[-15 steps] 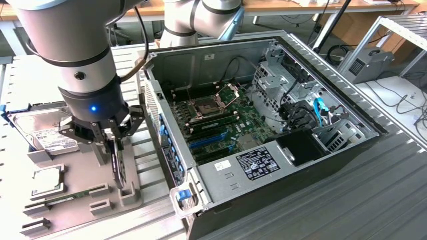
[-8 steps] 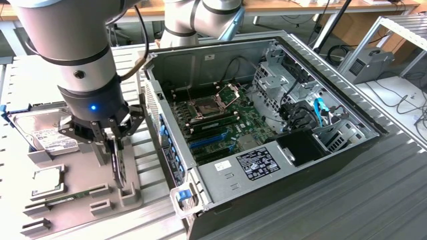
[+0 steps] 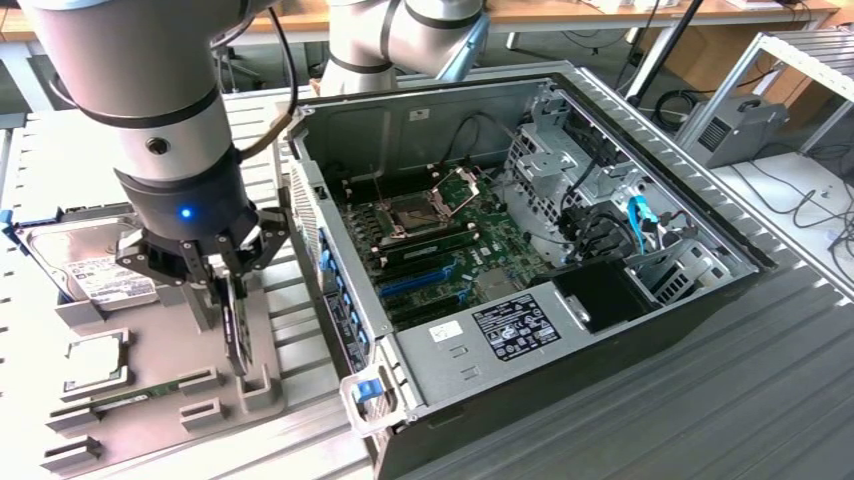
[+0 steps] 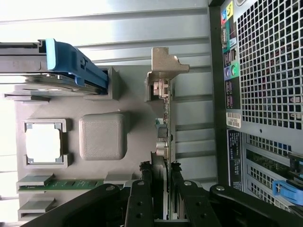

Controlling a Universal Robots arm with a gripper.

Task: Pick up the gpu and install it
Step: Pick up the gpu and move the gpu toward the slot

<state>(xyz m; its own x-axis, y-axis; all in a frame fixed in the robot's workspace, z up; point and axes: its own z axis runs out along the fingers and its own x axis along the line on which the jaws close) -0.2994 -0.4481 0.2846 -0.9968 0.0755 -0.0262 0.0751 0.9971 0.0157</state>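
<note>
Fingers (image 4: 149, 176) clamped on the gpu (image 4: 162, 127), upright in its tray (image 4: 71, 106) slot: I judge it light, stiff and fragile, best pinched by the board's bare edge.

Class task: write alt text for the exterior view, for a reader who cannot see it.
A robot arm's gripper clasps the gpu, standing on edge in a grey tray, beside an open computer case. A hard drive rests on the tray too.
</note>
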